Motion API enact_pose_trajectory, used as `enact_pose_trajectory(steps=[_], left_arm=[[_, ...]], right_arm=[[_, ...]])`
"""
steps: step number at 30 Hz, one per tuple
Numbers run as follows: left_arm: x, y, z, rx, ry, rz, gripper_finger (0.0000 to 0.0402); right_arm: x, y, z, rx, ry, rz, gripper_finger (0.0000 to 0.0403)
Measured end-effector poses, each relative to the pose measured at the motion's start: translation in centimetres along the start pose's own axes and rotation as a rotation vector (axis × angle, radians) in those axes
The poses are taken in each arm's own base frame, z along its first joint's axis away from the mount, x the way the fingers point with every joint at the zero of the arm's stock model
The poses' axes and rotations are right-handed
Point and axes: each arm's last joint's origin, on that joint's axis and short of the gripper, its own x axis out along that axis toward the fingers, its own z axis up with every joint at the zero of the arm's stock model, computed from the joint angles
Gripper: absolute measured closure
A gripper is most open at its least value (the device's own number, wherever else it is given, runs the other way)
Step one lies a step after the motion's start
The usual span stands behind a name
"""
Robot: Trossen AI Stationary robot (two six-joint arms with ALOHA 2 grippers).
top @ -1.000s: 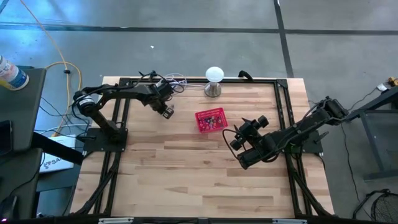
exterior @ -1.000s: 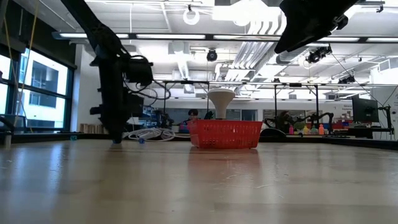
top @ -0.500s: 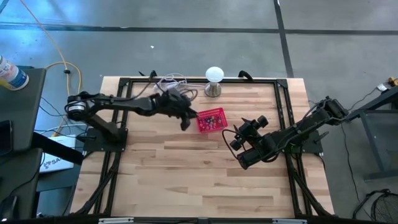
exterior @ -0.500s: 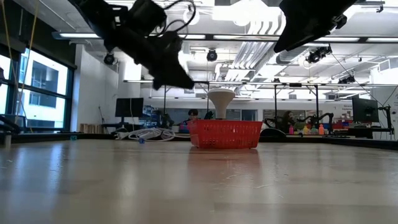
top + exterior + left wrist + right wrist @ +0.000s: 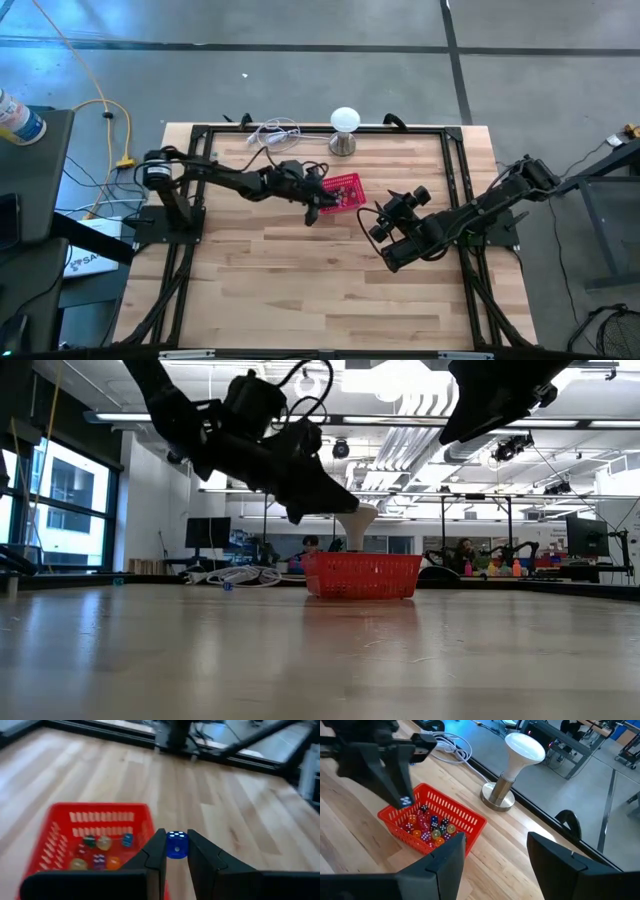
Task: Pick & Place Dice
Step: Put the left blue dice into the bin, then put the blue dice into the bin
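Note:
A red mesh basket stands on the wooden table, about midway from left to right, toward the far side. Several small dice in mixed colours lie in it. It also shows in the left wrist view. My left gripper hangs above the basket's near-left corner, shut on a blue die. The same gripper shows in the right wrist view and in the low view. My right gripper waits open and empty, right of the basket and high above the table. My left gripper pinches the blue die's two opposite faces between the free ends of its two fingers. The fingers slant down from the table's left side. The die is lifted clear above the basket's rim, with a face of white pips toward the wrist camera.
A white funnel-shaped lamp on a metal base stands beyond the basket at the far edge. White cables lie at the far left. A black frame rail runs round the table. Bare wood lies on the near side.
My left gripper has risen from the tabletop at the far left. It has swung toward the table's right, to the basket's near-left corner. It has tipped from pointing straight down to a slant. The basket has stayed where it was.

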Motion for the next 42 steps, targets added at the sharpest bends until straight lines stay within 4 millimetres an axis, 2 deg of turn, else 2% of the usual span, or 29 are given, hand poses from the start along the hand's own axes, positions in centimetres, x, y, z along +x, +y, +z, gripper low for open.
enact_pose_trajectory(steps=[6,12,17,26,30,36,38,42], left_arm=[[0.4,0.8,-0.5,-0.002,-0.009,0.141,0.0336],[0.5,0.9,-0.6,0.028,-0.013,0.164,0.0321],[0.6,0.4,-0.7,0.08,-0.006,0.174,0.0303],[0.9,-0.8,-0.9,0.179,-0.006,0.267,0.0232],[0.8,-1.4,-0.8,0.124,-0.008,0.264,0.0223],[-0.8,-1.6,-0.5,0.058,0.112,0.323,0.0222],[-2.0,-1.5,0.2,-0.01,0.136,0.412,0.0222],[-4.8,-1.7,1.7,-0.039,0.158,0.556,0.0222]], right_arm=[[0.0,0.0,0.0,-0.001,0.001,0.001,0.0198],[0.0,0.0,0.0,-0.021,0.001,0.001,0.0198],[0.1,0.3,-0.2,-0.037,-0.005,-0.009,0.0198],[1.2,1.4,-1.1,-0.094,0.02,-0.044,0.0198],[1.2,1.4,-1.2,-0.099,0.021,-0.044,0.0198],[0.8,1.5,-1.4,-0.123,0.022,-0.031,0.0198],[0.8,1.5,-1.4,-0.134,0.025,-0.029,0.0198],[0.8,1.5,-1.3,-0.135,0.016,-0.034,0.0198]])
